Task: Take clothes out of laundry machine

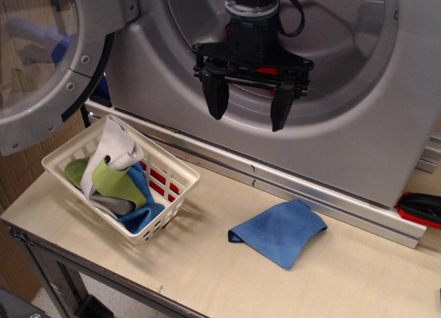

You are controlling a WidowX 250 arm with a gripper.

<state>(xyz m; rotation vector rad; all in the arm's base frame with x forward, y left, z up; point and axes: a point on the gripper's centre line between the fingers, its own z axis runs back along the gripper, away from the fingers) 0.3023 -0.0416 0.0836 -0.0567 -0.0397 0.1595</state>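
Observation:
The silver-grey laundry machine [344, 146] fills the back, its round drum mouth facing me and its glass-windowed door [41, 70] swung open at the left. My gripper [247, 120] hangs in front of the drum's lower rim with its black fingers [216, 98] spread wide and pointing down, holding nothing. A thin strip of bright red [267, 71] shows just behind the gripper body, inside the drum mouth. I cannot tell whether it is the red cloth; most of it is hidden by the gripper.
A white slotted basket [176, 177] with green, white, grey and blue cloths stands at the table's left. A flat blue cloth [279, 232] lies on the table below the drum. A red and black object [420, 208] sits at the right edge.

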